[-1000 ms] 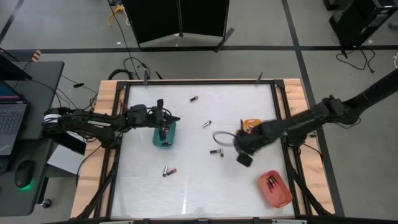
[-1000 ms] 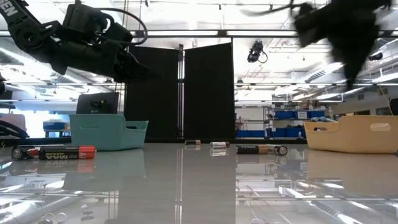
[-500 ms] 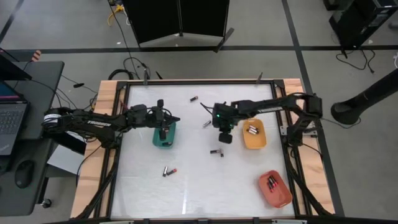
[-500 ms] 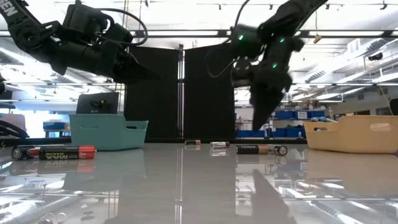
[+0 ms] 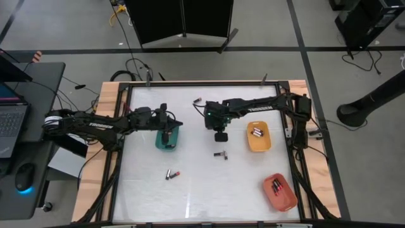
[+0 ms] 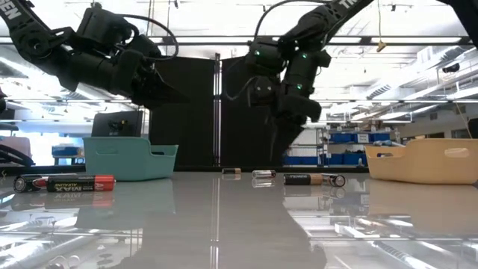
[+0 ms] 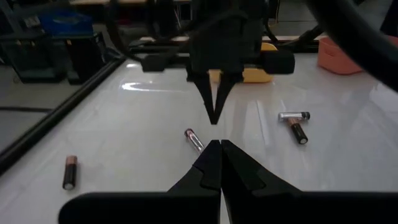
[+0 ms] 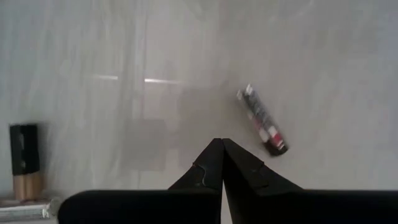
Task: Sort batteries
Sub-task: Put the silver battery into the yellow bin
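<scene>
The right claw (image 5: 220,136) has travelled across the table (image 5: 202,196) since a second ago: from beside the orange tray (image 5: 258,137) on the right it came to the middle, and now it hangs over the surface with its fingers together and holding nothing. The left claw (image 5: 166,135) has not moved; it stays above the green tray (image 5: 168,140), fingers also together and empty.

Going from the near edge in the high view, the red tray (image 5: 279,192) lies at the right and has batteries inside. Next, a pair of batteries (image 5: 172,174) lies left of the middle. Further, a second pair (image 5: 220,154) lies just below the right claw. The orange tray also has batteries inside. In the right wrist view one thin battery (image 8: 262,120) lies on the table near the closed fingertips. Most far, a small battery (image 5: 197,100) lies near the back edge.
</scene>
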{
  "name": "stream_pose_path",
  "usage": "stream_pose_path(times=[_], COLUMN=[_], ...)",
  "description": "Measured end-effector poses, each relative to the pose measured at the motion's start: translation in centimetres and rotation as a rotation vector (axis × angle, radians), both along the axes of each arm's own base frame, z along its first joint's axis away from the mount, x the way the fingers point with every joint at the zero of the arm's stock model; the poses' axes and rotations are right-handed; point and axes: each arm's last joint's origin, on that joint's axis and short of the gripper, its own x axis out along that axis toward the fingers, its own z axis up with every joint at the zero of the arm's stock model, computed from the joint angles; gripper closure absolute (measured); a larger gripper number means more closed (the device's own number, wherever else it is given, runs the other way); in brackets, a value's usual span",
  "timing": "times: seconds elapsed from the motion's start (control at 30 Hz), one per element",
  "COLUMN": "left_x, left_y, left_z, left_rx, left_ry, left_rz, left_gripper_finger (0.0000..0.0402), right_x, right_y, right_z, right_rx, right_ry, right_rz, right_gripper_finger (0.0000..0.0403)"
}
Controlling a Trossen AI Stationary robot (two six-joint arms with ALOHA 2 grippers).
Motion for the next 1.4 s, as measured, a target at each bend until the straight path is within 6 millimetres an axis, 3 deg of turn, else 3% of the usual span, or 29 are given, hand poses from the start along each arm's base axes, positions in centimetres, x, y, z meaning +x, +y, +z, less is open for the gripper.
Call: stream_pose_path(times=[0.33, 0.5, 0.9, 1.1, 1.4], left_x=[-0.1, 0.0, 0.2, 0.3, 0.3], left_y=[-0.2, -0.7, -2.0, -2.2, -2.3], left_z=[-0.3, -0.4, -0.4, -0.4, -0.4], left_rx=[-0.095, -0.099, -0.044, -0.041, -0.041], left_ry=[0.023, 0.029, 0.035, 0.036, 0.035], left_rz=[-0.039, -0.091, -0.171, -0.182, -0.184], left_gripper_finger=[0.0394, 0.0394, 0.0394, 0.0394, 0.0394], right_x=[1.1, 1.1, 0.8, -0.1, -0.7], right_y=[0.5, -0.3, -2.5, -3.3, -4.0], right_z=[1.8, 2.0, 2.0, 0.9, -0.8], right_rx=[0.028, 0.000, -0.105, -0.051, -0.070], right_ry=[-0.084, -0.106, -0.099, -0.091, -0.131], right_rz=[0.201, 0.228, 0.190, 0.195, 0.169], right_gripper_finger=[0.0387, 0.0374, 0.0246, 0.0214, 0.0227])
